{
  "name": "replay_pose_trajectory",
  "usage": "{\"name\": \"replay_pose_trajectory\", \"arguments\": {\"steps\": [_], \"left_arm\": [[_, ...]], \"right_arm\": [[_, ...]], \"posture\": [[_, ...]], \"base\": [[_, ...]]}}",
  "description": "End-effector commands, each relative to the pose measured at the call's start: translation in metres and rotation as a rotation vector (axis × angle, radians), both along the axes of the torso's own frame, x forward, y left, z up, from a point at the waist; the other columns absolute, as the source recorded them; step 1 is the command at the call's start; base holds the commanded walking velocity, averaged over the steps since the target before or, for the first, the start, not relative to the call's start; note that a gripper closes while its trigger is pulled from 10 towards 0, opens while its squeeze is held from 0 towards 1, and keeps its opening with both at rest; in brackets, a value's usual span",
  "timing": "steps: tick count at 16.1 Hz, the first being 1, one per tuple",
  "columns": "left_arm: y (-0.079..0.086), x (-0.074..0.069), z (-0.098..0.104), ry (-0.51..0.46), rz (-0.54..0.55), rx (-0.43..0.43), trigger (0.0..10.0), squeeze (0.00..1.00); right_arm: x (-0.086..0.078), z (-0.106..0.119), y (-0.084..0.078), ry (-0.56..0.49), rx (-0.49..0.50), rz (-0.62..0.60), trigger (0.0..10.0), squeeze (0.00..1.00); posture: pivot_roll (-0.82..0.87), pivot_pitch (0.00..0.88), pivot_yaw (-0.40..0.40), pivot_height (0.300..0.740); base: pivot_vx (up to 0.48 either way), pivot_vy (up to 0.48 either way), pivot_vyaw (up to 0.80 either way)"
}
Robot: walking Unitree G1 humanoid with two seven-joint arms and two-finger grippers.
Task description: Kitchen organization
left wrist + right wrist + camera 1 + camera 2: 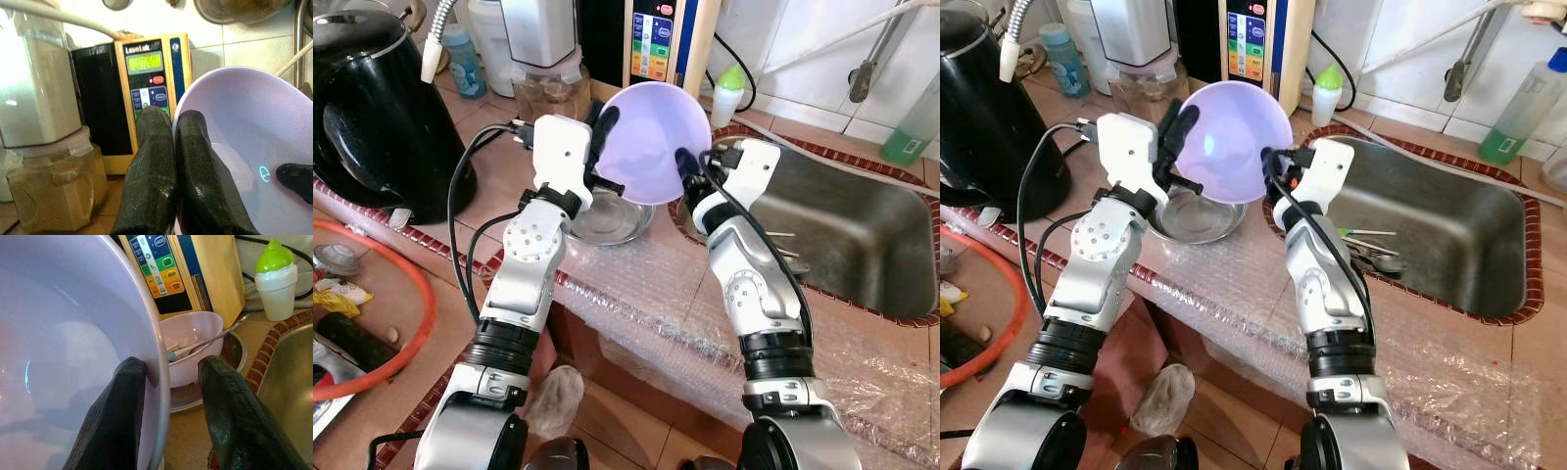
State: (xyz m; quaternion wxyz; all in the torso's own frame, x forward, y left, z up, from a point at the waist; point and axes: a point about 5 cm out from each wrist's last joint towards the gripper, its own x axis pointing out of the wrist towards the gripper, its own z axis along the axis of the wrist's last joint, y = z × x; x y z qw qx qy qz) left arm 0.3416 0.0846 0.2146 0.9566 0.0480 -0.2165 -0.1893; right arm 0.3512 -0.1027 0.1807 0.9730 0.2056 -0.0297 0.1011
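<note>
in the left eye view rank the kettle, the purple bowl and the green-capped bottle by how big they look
1. Kettle, largest, though nearest the camera.
2. Purple bowl.
3. Green-capped bottle, clearly smallest.

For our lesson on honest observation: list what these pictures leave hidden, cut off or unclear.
- Glass bowl contents: eye views, lavender bowl and left end effector cover it.
- Sink utensils: right eye view, right arm overlaps them.
- Small pink bowl contents: right wrist view, its wall hides the inside below the rim.
</note>
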Motion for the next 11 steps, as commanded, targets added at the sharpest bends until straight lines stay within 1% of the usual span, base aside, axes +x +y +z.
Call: {"name": "replay_pose_trajectory", "arguments": {"steps": [1,3,7,10,11], "left_arm": [[-0.004,-0.003,0.009,-0.066,-0.021,0.017,0.0,0.0],[-0.007,-0.005,0.008,-0.085,-0.034,0.044,0.0,0.0],[-0.008,-0.005,0.007,-0.086,-0.031,0.043,0.0,0.0],[-0.008,-0.004,0.005,-0.083,-0.032,0.063,0.0,0.0],[-0.008,-0.003,0.005,-0.083,-0.031,0.077,4.3,0.0]], "right_arm": [[0.003,-0.005,-0.011,0.062,0.013,-0.053,0.0,0.0],[0.004,-0.004,-0.012,0.074,0.023,-0.055,0.0,0.0],[0.004,-0.006,-0.019,0.085,0.01,-0.07,0.0,0.0],[0.005,-0.006,-0.023,0.088,0.006,-0.082,0.0,0.0],[0.005,-0.006,-0.024,0.088,0.006,-0.086,0.0,0.0]], "posture": [[-0.02,0.033,-0.002,0.74],[-0.02,0.032,-0.003,0.74],[-0.02,0.038,-0.005,0.74],[-0.02,0.038,-0.003,0.74],[-0.02,0.038,-0.003,0.74]], "base": [[0.0,0.0,0.0],[0.0,0.0,0.0],[0.0,0.0,0.0],[0.0,0.0,0.0],[0.0,0.0,0.0]]}}
